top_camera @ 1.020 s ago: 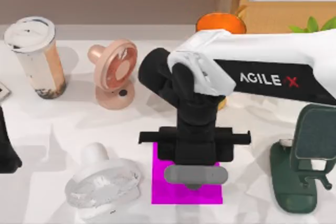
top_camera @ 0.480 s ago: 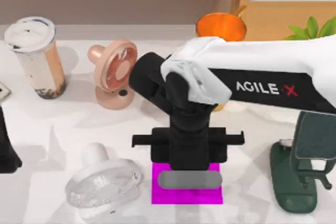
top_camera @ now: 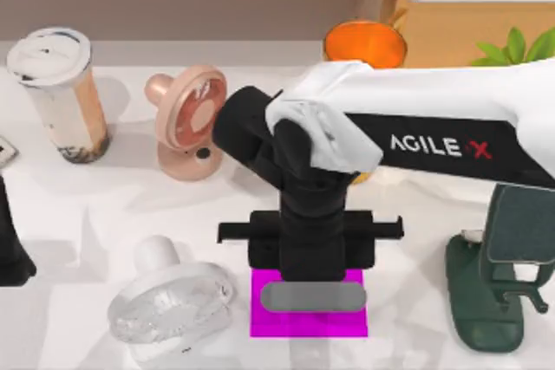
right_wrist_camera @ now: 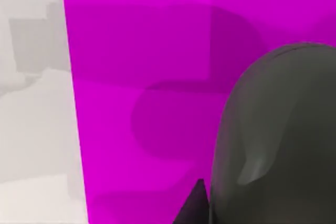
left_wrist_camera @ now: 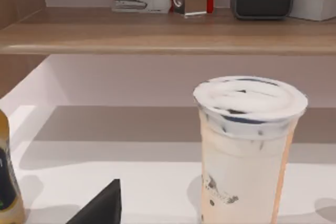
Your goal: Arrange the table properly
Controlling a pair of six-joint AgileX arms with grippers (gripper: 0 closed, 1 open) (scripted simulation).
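Right gripper (top_camera: 312,288): directly above the flat magenta square pad (top_camera: 269,322), near the front edge of the broad white table (top_camera: 104,205). Clamped on a grey rounded oblong object (top_camera: 312,298), long axis running left-right across the pad. Placing likely calls for a straight descent. Left arm: parked at the table's left edge.

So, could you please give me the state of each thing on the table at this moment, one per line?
Right gripper: lowered over the magenta pad, holding a grey oblong object.
Left arm: parked at the table's left edge.
Lidded drink cup: upright, lid on.
Pink fan: upright.
White fan: upright.
Green stand: upright.
Orange cup: upright behind the right arm.
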